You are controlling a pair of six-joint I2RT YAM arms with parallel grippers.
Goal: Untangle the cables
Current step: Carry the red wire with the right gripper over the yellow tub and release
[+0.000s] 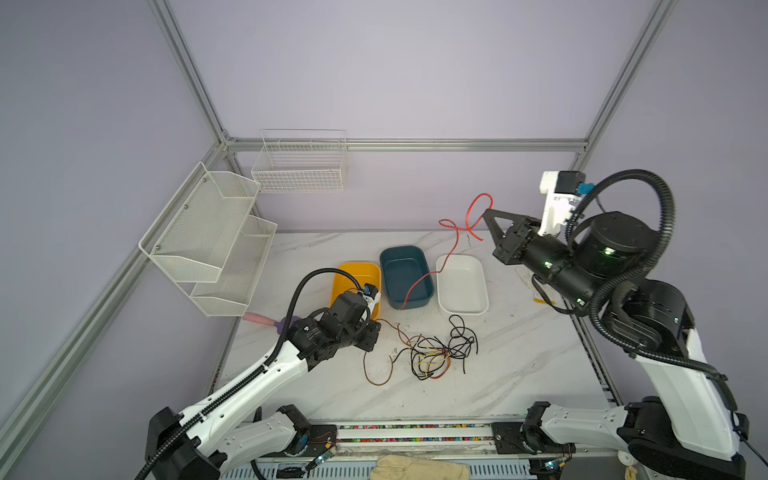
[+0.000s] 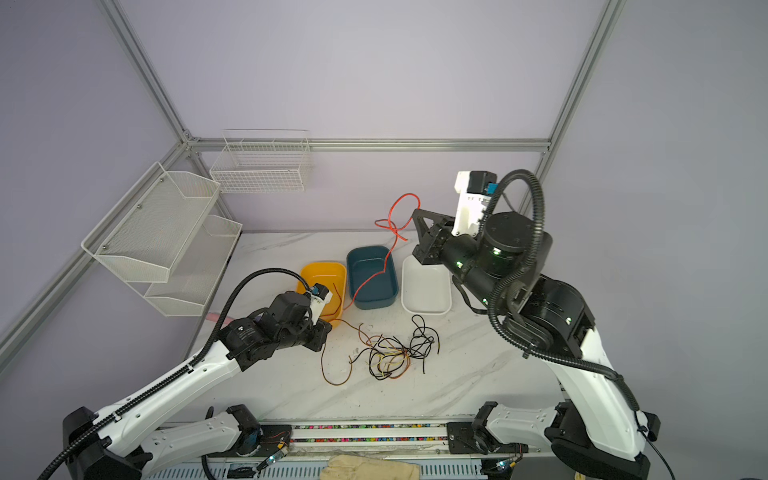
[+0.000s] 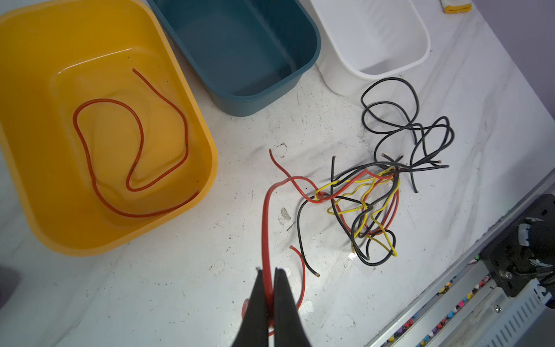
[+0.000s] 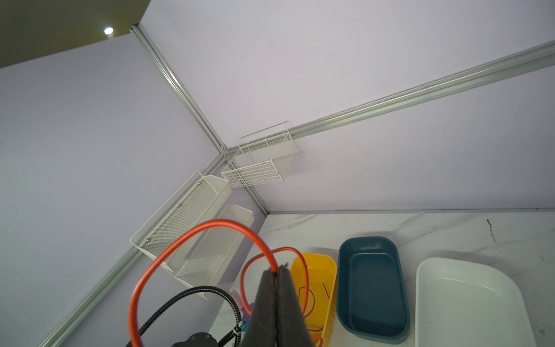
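The cables (image 1: 436,353) (image 2: 395,353) lie as a knot of thin black, yellow and red-orange wires on the marble table, in front of three bins. My left gripper (image 1: 372,332) (image 3: 268,275), low beside the knot, is shut on a red cable (image 3: 265,216) that runs into the tangle (image 3: 366,204). My right gripper (image 1: 484,214) (image 2: 413,214) (image 4: 277,267) is raised near the back wall and shut on another red cable (image 1: 457,245) (image 4: 180,240). That cable loops above the jaws and hangs down past the blue bin. One red-orange cable (image 3: 135,150) lies coiled in the yellow bin.
Yellow bin (image 1: 353,278), blue bin (image 1: 395,266) and white bin (image 1: 461,286) stand in a row at mid-table. A mesh shelf (image 1: 208,232) and a wire basket (image 1: 299,166) hang on the walls. A pink-purple object (image 1: 266,320) lies at the left edge.
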